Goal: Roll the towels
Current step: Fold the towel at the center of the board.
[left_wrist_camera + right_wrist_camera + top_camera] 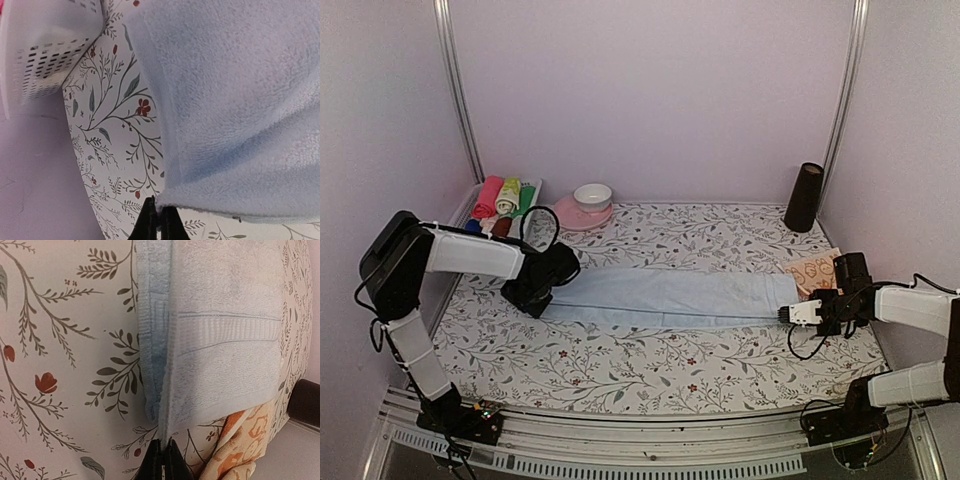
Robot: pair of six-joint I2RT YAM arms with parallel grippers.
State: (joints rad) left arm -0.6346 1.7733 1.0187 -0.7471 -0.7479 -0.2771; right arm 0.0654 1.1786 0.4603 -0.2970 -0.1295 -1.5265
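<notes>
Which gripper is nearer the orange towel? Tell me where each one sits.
Right. The right gripper pinches the blue towel at the end beside the orange towel; the left gripper pinches its opposite end, far away.

Blue towel (240,100) fluffy terry cloth; basket (45,50) white perforated plastic.

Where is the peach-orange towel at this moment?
In the top view, the peach-orange towel lies at the right, against the pale blue towel's right end, just beyond the right hand.

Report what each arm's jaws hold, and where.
Both hold the pale blue towel: left jaws pinch its left end's edge, right jaws its right end's edge.
</notes>
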